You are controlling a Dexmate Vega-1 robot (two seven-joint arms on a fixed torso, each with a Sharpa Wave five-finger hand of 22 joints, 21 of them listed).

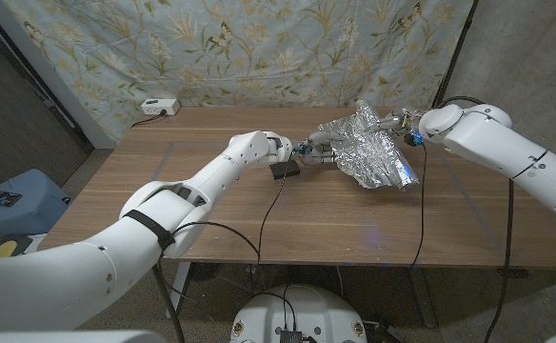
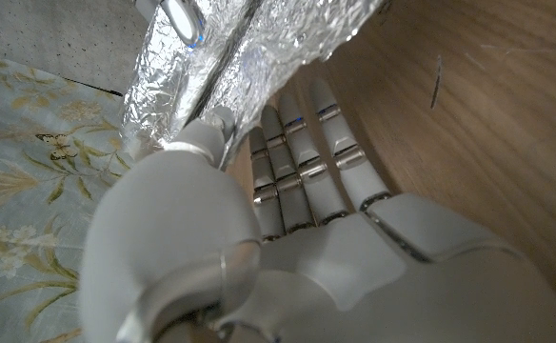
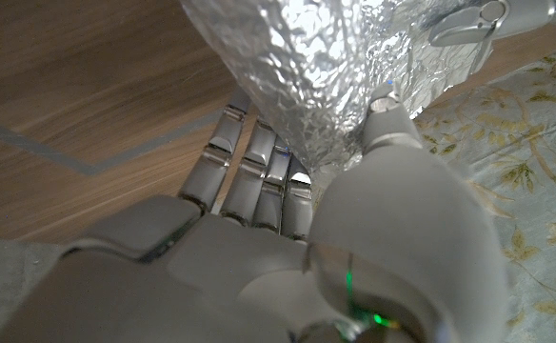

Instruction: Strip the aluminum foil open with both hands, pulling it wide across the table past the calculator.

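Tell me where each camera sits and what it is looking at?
Head view: on the robot's head, looking down at the table; both arms show, the left hand at the foil's edge and the right hand holding the foil.
Left wrist view: on the left wrist, looking along the left hand; its fingers are at the foil's edge, not yet closed on it.
Right wrist view: on the right wrist, looking along the right hand, which grips the foil.
All three views share the foil.
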